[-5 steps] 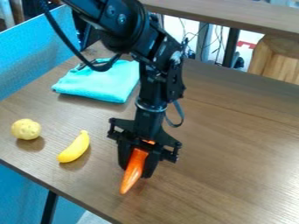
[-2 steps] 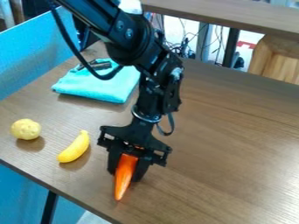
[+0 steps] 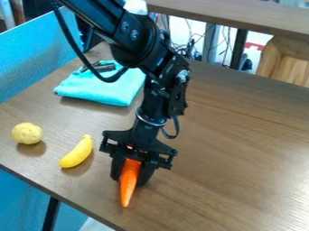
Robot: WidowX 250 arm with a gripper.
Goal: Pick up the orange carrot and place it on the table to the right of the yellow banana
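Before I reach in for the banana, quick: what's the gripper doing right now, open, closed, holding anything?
Gripper: closed on the orange carrot, which sits between its fingers with the tapered end pointing down.

Tons of bare table [image 3: 247, 167] all down the right side, so a gripper could slide through there no problem. Left of center's tighter: banana [image 3: 77, 151] with a potato [image 3: 26, 133] just beside it, plus a folded turquoise cloth [image 3: 102, 83] at upper left. Arm [image 3: 158, 58] blocks the upper middle.
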